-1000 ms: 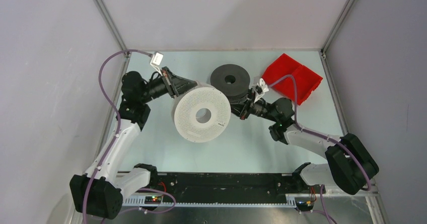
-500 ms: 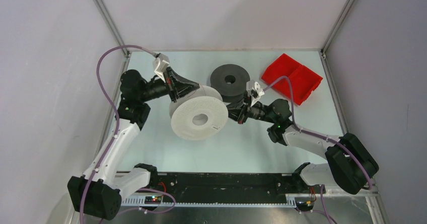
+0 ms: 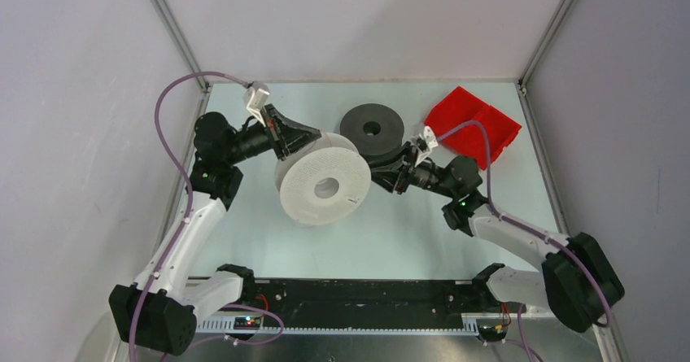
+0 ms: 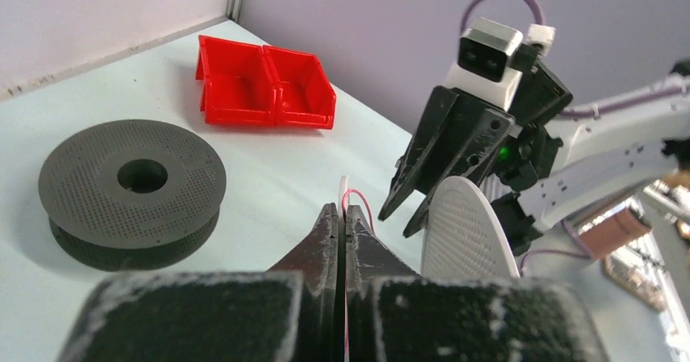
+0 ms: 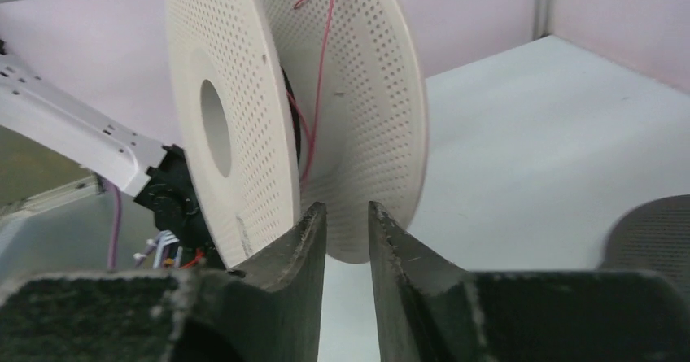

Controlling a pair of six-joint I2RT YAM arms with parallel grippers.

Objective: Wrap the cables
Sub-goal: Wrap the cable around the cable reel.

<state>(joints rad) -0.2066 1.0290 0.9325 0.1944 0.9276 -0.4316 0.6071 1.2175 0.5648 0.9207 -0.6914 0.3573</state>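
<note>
Over the table (image 3: 407, 232), in the top view, the white spool (image 3: 325, 187) is tipped up with its perforated face toward the camera. The left gripper (image 3: 312, 141) is at the spool's far-left rim and the right gripper (image 3: 377, 175) is right at its right-hand edge. The dark grey spool (image 3: 372, 130) lies flat just behind the white spool, and the red bin (image 3: 472, 126) is further off to its back right. Can't make out the cable from up here, it's too thin.

Left wrist cam: the left gripper (image 4: 342, 211) has its fingers (image 4: 324, 244) pressed tight together, pinching the cable (image 4: 358, 202), a thin pinkish-red strand looping out just past the tips. One white spool (image 4: 460, 232) flange shows to the right, with the right gripper (image 4: 409, 207) at its far side, fingers a bit apart. The dark grey spool (image 4: 134, 183) is well left of it, with the red bin (image 4: 264, 81) beyond.

Right wrist cam: the right gripper (image 5: 342, 215) has a narrow gap between its fingers (image 5: 390, 252), and nothing's pinched that I can see. Both white spool (image 5: 366, 118) flanges stand upright right in front, and the cable (image 5: 323, 61) runs down between them toward the hub. The dark grey spool (image 5: 651, 232) peeks in at the white spool's lower right.
</note>
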